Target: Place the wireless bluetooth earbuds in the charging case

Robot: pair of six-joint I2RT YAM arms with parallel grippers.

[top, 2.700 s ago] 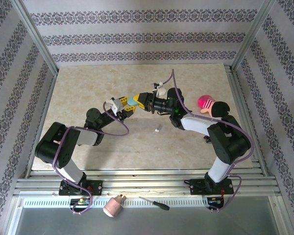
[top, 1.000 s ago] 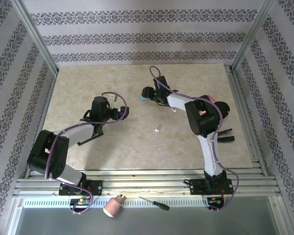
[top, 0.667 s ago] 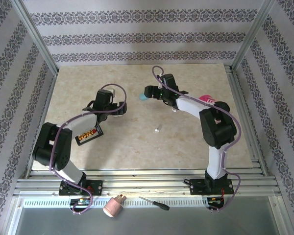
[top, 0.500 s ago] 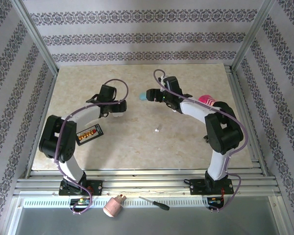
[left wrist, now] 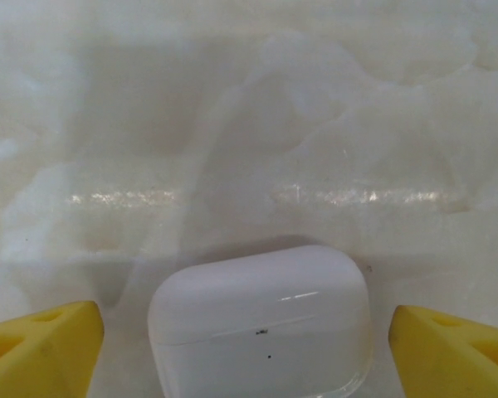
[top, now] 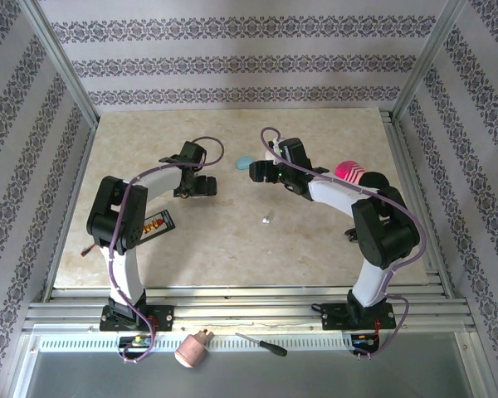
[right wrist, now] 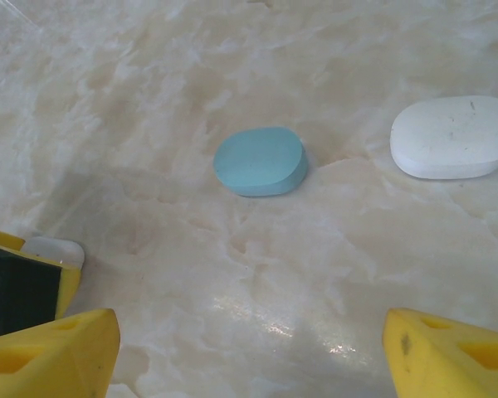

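Observation:
A closed white charging case (left wrist: 261, 323) lies on the marble table between my left gripper's (left wrist: 247, 348) yellow fingertips (left wrist: 41, 348), with a gap on each side, so the gripper is open around it. In the top view that left gripper (top: 201, 186) is left of centre. My right gripper (right wrist: 249, 352) is open over bare table, short of a pale blue case (right wrist: 260, 161) and a white pebble-shaped case (right wrist: 452, 137). From above, the right gripper (top: 257, 170) sits just right of the blue case (top: 244, 162). One tiny white earbud (top: 266, 220) lies alone nearer the arms.
A pink striped object (top: 349, 173) sits by the right arm's elbow. A black card with orange marks (top: 153, 224) lies beside the left arm. A screwdriver (top: 261, 344) and a pinkish cylinder (top: 192, 349) rest on the front ledge, off the table.
My left gripper swung farther out and right, came down around the white case, and widened a lot. My right gripper widened and backed off to the right, leaving the blue case on the table.

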